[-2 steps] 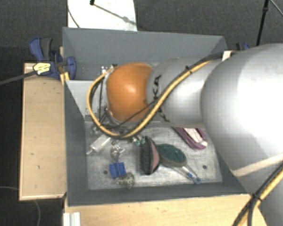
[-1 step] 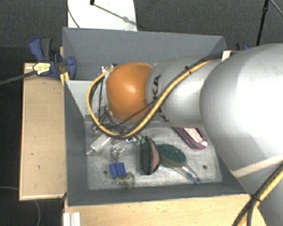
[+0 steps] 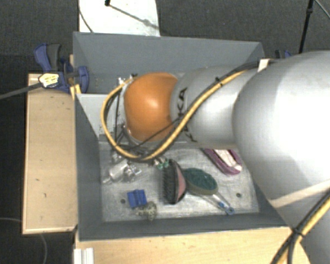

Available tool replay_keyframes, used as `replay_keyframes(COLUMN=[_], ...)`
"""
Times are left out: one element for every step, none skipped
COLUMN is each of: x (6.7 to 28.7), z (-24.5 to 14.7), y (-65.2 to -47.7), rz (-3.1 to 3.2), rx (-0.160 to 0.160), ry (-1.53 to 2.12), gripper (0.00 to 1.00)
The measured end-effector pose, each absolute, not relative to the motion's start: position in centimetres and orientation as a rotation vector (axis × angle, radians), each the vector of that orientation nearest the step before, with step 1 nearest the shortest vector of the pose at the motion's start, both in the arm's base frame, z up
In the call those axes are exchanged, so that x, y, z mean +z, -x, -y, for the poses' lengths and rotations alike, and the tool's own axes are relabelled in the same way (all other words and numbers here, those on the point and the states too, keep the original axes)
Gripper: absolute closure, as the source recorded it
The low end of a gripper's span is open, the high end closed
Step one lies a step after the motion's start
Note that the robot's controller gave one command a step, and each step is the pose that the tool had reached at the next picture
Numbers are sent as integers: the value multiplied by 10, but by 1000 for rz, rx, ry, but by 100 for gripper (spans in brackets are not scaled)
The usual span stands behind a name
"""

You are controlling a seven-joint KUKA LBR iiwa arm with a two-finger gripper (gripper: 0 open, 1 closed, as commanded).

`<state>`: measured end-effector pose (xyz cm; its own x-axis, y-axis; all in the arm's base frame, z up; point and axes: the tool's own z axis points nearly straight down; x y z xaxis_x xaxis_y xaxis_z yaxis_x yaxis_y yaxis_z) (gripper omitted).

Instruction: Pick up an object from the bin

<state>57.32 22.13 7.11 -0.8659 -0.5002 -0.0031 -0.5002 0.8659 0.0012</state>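
My gripper (image 3: 121, 170) shows as metal parts under the orange wrist cover, low over the left part of the bin floor. Just in front of it lies a small blue block (image 3: 136, 198), with a little brownish lump (image 3: 149, 211) next to that near the front wall. To the gripper's right lies a black hairbrush with a pink back (image 3: 173, 183). I see nothing held in the gripper.
Right of the brush lies a dark green oval thing (image 3: 201, 181) with a thin handle ending in a blue tip (image 3: 225, 206). A purple and white object (image 3: 226, 161) lies partly under the arm at the right. The arm and its cables hide the bin's back half.
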Motion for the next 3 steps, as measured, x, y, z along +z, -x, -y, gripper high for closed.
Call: replay_keyframes(x=[142, 149, 203], z=[-222, -223, -223], y=[-576, -577, -579], rz=[-3027, -3033, -3033], rx=[3, 3, 2], ry=[798, 791, 779], gripper=[100, 100, 100])
